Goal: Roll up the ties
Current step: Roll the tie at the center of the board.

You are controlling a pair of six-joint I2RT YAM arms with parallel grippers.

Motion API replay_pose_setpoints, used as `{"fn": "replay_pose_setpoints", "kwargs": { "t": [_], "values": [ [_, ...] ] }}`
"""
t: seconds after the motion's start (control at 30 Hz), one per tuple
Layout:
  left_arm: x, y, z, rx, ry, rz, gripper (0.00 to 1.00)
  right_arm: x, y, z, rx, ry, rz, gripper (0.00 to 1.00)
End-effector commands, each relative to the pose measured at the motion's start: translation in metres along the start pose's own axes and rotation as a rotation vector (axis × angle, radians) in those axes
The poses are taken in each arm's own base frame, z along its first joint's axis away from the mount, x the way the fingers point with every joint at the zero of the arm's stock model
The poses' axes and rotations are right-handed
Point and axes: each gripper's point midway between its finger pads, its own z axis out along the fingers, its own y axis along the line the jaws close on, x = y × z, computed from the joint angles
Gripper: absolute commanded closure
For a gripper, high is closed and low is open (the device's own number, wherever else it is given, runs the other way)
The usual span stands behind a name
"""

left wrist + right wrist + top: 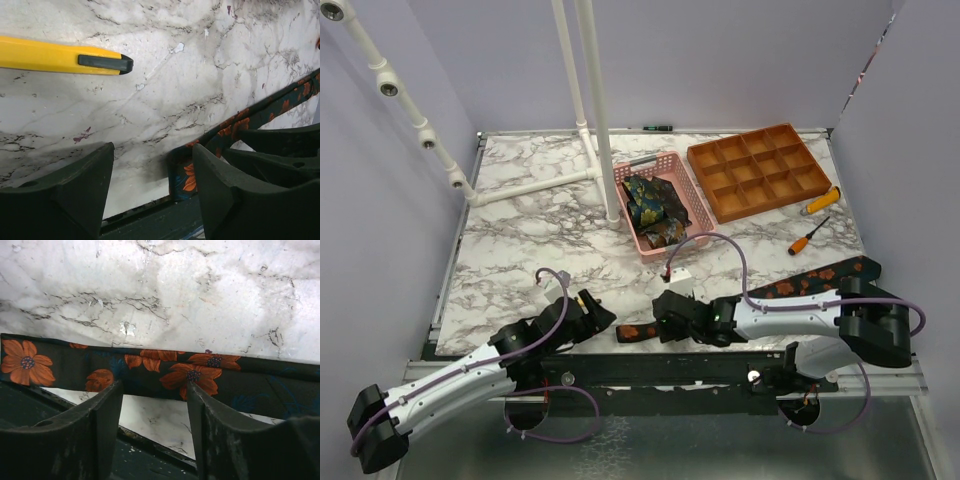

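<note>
Along the near edge of the white marbled counter (520, 230), a long navy fabric necktie with orange flowers (800, 283) lay unrolled.
Overhead: pale walls (720, 60) enclosed the counter. Left wrist: the left gripper (152, 150) gaped empty beside the tie's narrow end. Right wrist: the right gripper (155, 387) stood released just beside the strip; rolling seemed unstarted, and pinching that end should come next.

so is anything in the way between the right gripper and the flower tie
Nothing visible is in the way. The right gripper is open, and the orange-flowered tie lies flat on the marble table right at its fingertips, with no other object between them.
</note>
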Motion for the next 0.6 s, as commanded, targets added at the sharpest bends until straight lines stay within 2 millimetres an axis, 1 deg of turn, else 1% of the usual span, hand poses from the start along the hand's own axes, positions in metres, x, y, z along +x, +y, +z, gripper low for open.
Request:
{"fn": "replay_pose_setpoints", "kwargs": {
  "t": [0.0, 0.1, 0.2, 0.3, 0.4, 0.5, 0.57],
  "values": [
    [-0.009, -0.010, -0.010, 0.008, -0.020, 0.003, 0.34, -0.012, -0.002, -0.013, 0.001, -0.051, 0.031, 0.40],
    [-0.015, -0.026, -0.018, 0.045, -0.024, 0.005, 0.37, -0.021, 0.002, -0.024, -0.033, -0.080, 0.060, 0.41],
    [-0.017, -0.044, -0.025, 0.078, 0.000, 0.024, 0.47, -0.027, 0.009, -0.033, -0.098, -0.101, 0.089, 0.47],
    [-0.009, -0.066, -0.028, 0.133, 0.073, 0.048, 0.58, -0.031, 0.011, -0.039, -0.141, -0.117, 0.133, 0.53],
    [0.000, -0.083, -0.029, 0.199, 0.127, 0.054, 0.68, -0.031, 0.008, -0.041, -0.158, -0.128, 0.158, 0.60],
    [0.010, -0.091, -0.028, 0.258, 0.165, 0.050, 0.78, -0.030, 0.007, -0.042, -0.170, -0.128, 0.169, 0.67],
    [0.020, -0.096, -0.028, 0.314, 0.209, 0.038, 0.83, -0.028, 0.007, -0.041, -0.176, -0.124, 0.172, 0.70]
  ]
}}
